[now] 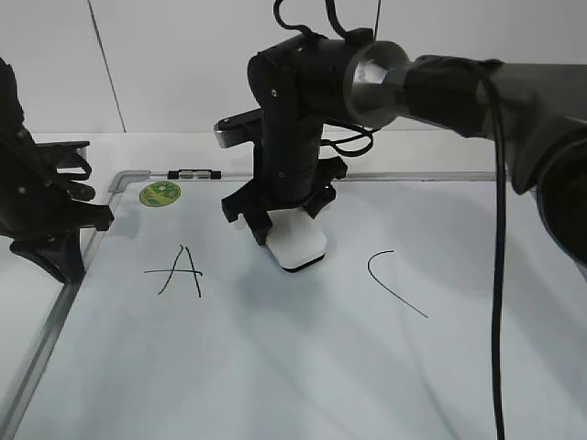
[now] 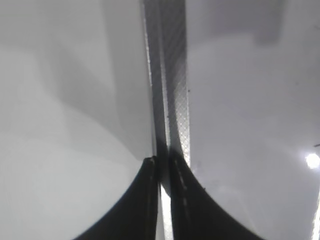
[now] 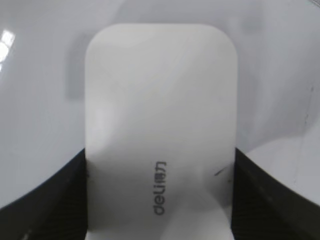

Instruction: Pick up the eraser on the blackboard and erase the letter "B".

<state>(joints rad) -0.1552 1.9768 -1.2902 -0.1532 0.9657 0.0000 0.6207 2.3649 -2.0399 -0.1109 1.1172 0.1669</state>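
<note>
The blackboard [image 1: 303, 367] is bounded by a grey frame along its left and far edges, and wide bare white surface is left toward the near side and between the written marks. The eraser [image 1: 298, 243], a white rounded block with a thin dark base and grey lettering on top, is pressed flat on the board between the "A" [image 1: 179, 272] and the curved stroke [image 1: 394, 282]. It is clamped at its long sides by the right claw [image 1: 286, 220], whose arm hangs over the far middle of the board. No letter "B" can be made out. A round green magnet [image 1: 160, 193] lies near the far left corner. The left claw [image 2: 164, 170] is seen closed on nothing, above the frame's left edge
</note>
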